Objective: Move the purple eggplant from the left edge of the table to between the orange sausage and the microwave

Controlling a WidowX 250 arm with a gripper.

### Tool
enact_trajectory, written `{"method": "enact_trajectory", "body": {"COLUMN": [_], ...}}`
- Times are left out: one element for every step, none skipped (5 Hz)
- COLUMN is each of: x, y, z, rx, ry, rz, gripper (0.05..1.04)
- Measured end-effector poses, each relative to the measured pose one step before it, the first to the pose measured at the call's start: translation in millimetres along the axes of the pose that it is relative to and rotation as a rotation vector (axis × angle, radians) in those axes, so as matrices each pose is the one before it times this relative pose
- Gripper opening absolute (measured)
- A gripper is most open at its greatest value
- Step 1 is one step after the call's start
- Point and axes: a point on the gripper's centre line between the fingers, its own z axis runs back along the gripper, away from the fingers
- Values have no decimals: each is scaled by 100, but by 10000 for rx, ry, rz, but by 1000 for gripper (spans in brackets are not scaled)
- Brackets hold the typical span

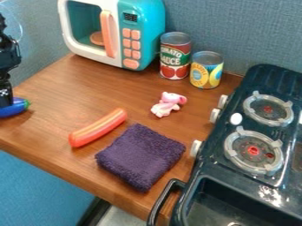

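Wooden tabletop (65,95): blue toy eggplant (14,111) located near left edge, at gripper (5,104), whose opening and hold cannot be determined; eggplant judged light, slippery, best gripped mid-body.

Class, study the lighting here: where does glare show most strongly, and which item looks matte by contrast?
Camera view: broken white glare on the glossy toy stove, between its nearer burner and the sink basin; same camera view: the folded purple towel looks matte, with no bright highlight.
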Motion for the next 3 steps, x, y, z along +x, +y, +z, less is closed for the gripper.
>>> {"method": "enact_trajectory", "body": {"x": [1229,1392,185], "y": [-737,-190,384], "z": [-1168,-1259,-752], "rx": [-94,-15,-93], "ry": [444,320,158], "rz": [105,-121,297], "gripper": [1001,1001,954]}}
